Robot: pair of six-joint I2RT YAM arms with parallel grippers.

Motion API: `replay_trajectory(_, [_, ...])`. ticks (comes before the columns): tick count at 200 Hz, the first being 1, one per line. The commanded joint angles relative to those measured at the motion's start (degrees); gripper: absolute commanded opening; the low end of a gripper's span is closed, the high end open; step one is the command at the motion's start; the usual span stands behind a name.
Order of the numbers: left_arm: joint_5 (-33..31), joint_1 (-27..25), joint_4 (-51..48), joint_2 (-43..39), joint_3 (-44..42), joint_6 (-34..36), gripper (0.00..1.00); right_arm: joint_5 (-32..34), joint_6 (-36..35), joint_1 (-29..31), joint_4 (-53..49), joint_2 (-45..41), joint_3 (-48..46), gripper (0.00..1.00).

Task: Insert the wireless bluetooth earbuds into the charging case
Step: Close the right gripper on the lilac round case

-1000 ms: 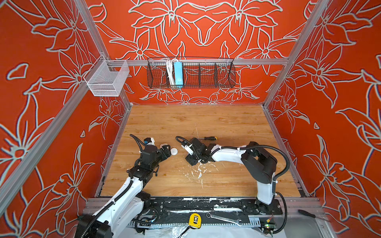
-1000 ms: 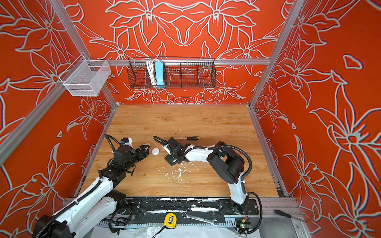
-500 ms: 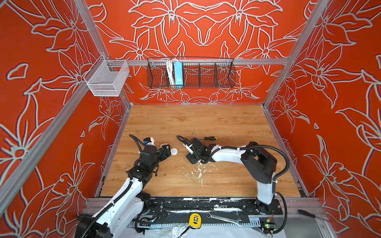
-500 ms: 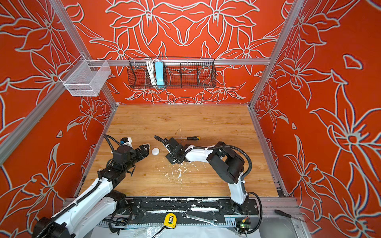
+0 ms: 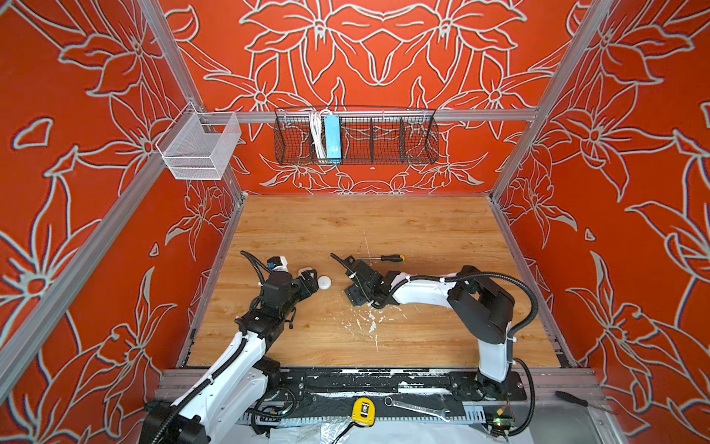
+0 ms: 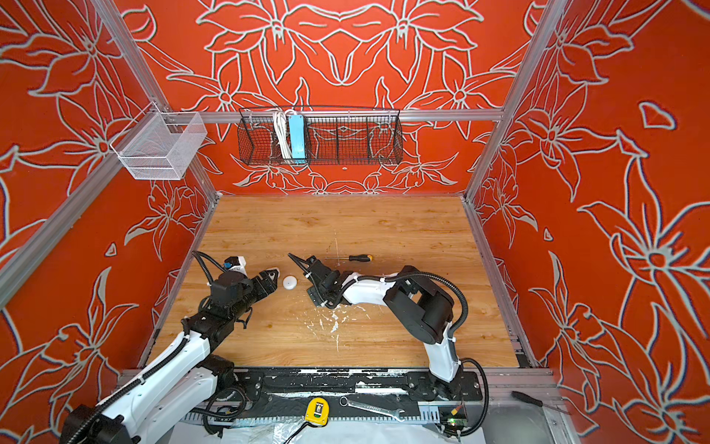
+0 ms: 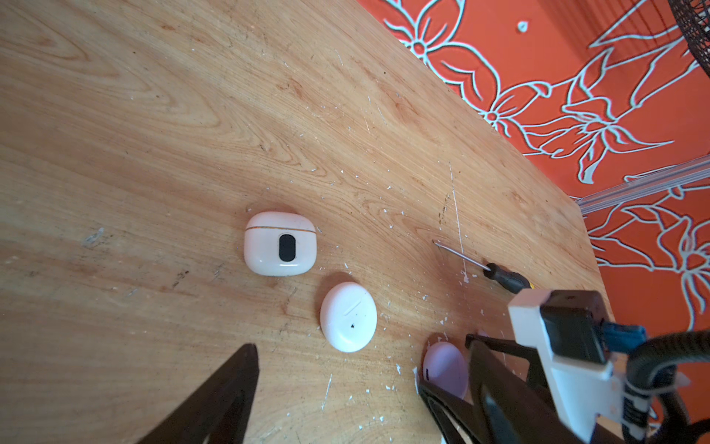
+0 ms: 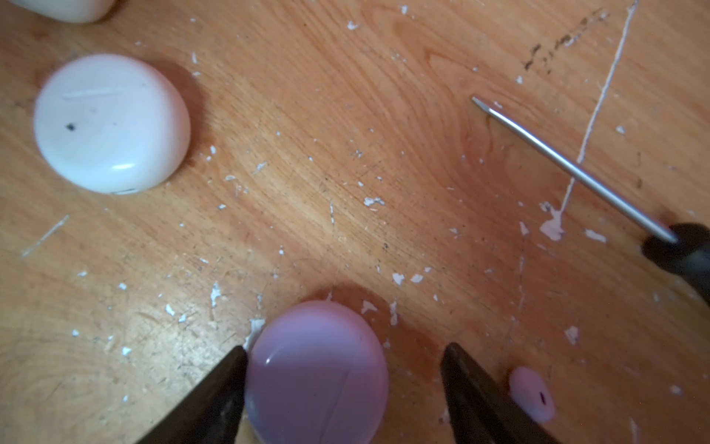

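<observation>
The fingers (image 8: 215, 396) of the right gripper (image 8: 344, 346) stand parted around the lilac charging case (image 8: 315, 373) in the right wrist view. One finger sits at the case's edge, while the other is clear of it, with bare wood showing in the gap. The case lies flat on the wooden table (image 5: 384, 223), its smooth shell facing up. A single lilac earbud (image 8: 532, 394) lies just outside that second finger, out of the case and resting on the tabletop among white paint flecks (image 8: 551, 228).

To the left in both top views, the left gripper (image 5: 312, 277) carries nothing. In the left wrist view its fingers are spread wide, with only wood grain between them. A round white case (image 5: 325, 281) sits just beside its tip, between the two grippers. Next to it, near but not touching, lies a square white case (image 7: 279, 244) with a black oval on its face and its lid seam shut.

Beyond the right gripper, a screwdriver (image 5: 386, 258) with a black and yellow handle lies on the wood, its thin steel shaft pointing toward the cases.

On the back wall, a black wire basket (image 5: 384, 138) holds a light-blue power strip (image 5: 332, 136) and a coil of white cable. A yellow tape measure (image 5: 363, 410) and a wrench (image 5: 417, 407) rest on the front rail.
</observation>
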Motion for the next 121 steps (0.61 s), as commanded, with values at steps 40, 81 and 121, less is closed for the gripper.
replay_trajectory(40, [-0.4, 0.2, -0.3, -0.9, 0.6, 0.1, 0.85, 5.6, 11.4, 2.2, -4.2, 1.4, 1.8, 0.86])
replay_trajectory(81, [-0.5, 0.2, -0.5, -1.7, 0.5, 0.1, 0.85, 7.9, 16.1, 3.1, -4.8, 2.4, 2.6, 0.85])
replay_trajectory(121, [-0.4, 0.2, -0.5, -1.9, 0.4, 0.0, 0.85, 8.9, 18.7, 3.8, -6.8, 4.7, 4.9, 0.78])
